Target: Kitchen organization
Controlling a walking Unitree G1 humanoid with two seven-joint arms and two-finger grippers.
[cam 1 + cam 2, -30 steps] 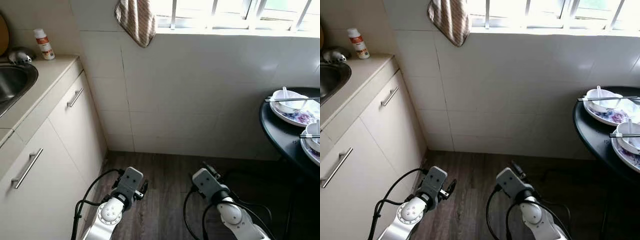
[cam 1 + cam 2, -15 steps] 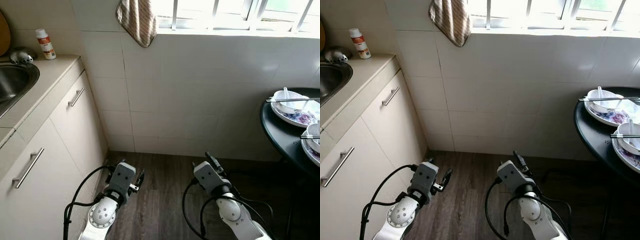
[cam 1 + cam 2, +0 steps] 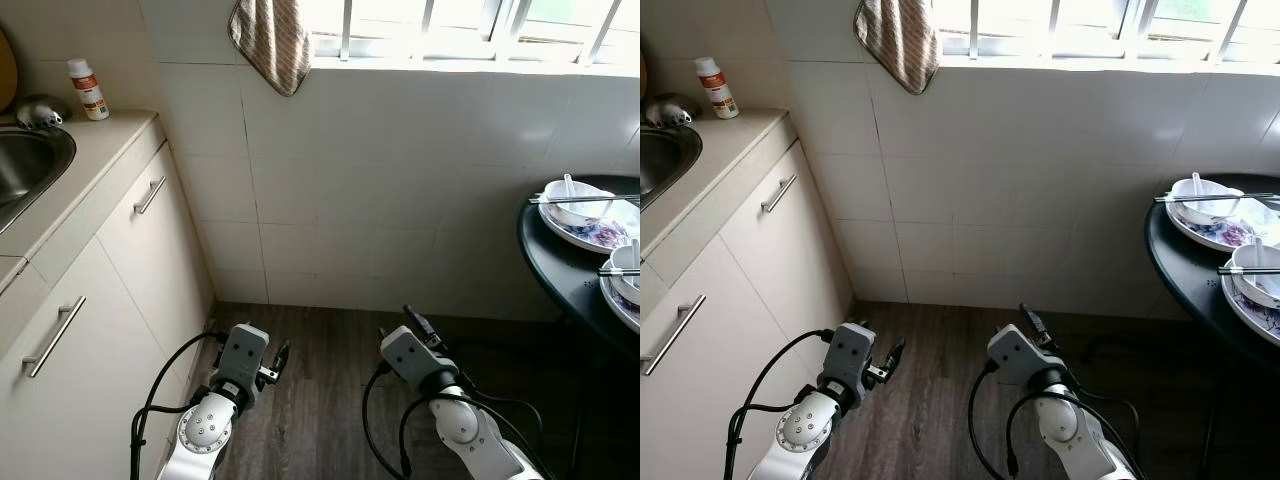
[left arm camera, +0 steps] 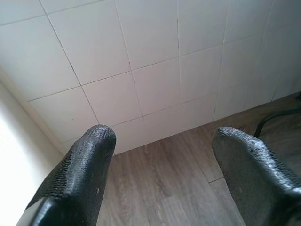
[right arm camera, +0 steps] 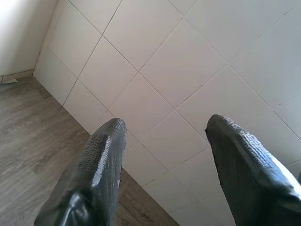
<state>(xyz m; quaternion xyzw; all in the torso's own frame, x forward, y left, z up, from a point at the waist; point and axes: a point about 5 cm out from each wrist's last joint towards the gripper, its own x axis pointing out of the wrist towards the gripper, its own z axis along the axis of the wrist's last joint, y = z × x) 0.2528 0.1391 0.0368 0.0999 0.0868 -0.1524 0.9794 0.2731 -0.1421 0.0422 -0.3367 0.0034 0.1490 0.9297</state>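
A round black table [image 3: 552, 262] stands at the right. On it a white bowl [image 3: 578, 205] with a spoon and chopsticks across its rim rests on a patterned plate [image 3: 603, 236]. A second bowl [image 3: 629, 262] on a plate is cut off by the frame edge. My left gripper [image 3: 281, 351] hangs low over the wood floor by the cabinets, open and holding nothing [image 4: 160, 141]. My right gripper [image 3: 416, 321] hangs low in the middle, also open and holding nothing [image 5: 164, 129]. Both point toward the tiled wall.
At the left runs a beige counter [image 3: 95, 150] with a steel sink [image 3: 25, 165], a white bottle [image 3: 88, 88] and cabinet doors [image 3: 150, 250] with bar handles. A striped towel [image 3: 272, 40] hangs left of the window. Dark wood floor [image 3: 330, 340] lies between cabinets and table.
My left arm has risen a little since a second ago. The right arm has barely shifted. The view swayed slightly.
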